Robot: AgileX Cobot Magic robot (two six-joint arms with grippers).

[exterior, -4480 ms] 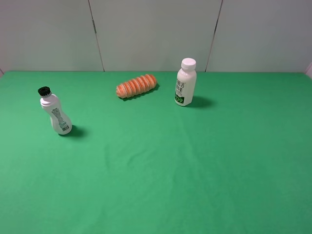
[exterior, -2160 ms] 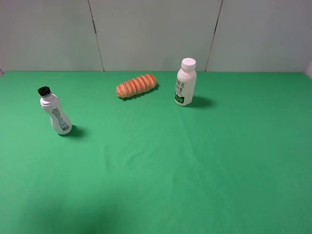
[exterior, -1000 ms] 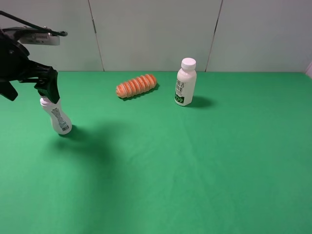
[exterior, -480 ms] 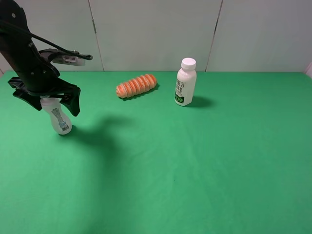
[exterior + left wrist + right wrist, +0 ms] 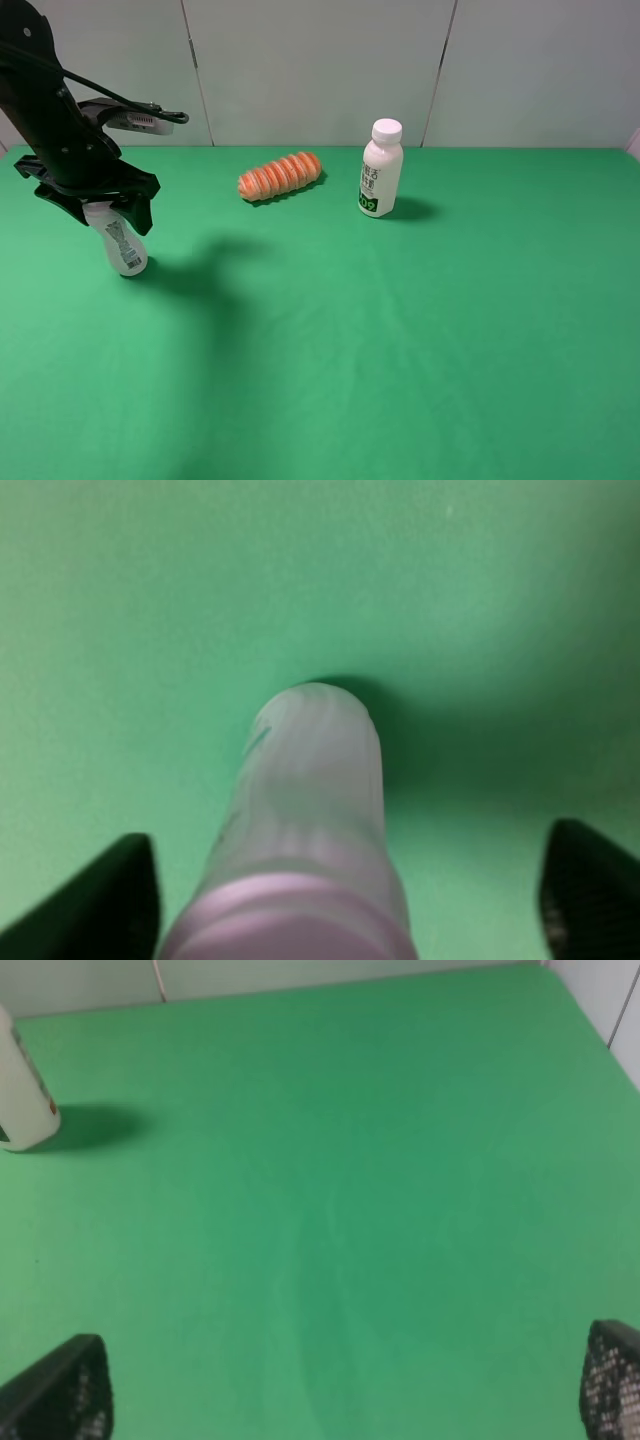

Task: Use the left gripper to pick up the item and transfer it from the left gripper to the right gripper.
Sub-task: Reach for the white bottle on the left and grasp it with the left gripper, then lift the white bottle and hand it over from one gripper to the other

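The item, a small waisted white bottle (image 5: 122, 245), stands leaning at the left of the green table (image 5: 330, 330). My left gripper (image 5: 104, 212) is down over its top, and the black cap is hidden behind it. In the left wrist view the bottle (image 5: 310, 800) sits between the two black fingertips (image 5: 110, 895), which stand wide apart and clear of it, so the left gripper (image 5: 350, 895) is open. My right gripper (image 5: 338, 1390) is out of the exterior view. Its wrist view shows it open and empty above bare cloth.
An orange ridged roll (image 5: 281, 176) lies at the back middle. A taller white-capped bottle with a green label (image 5: 381, 170) stands right of it and shows at the edge of the right wrist view (image 5: 20, 1090). A pale wall (image 5: 320, 70) bounds the back.
The left arm came into view from the left and came down over the bottle's top. In the last half second its fingers drew in a little around the neck. The bottle has not moved.
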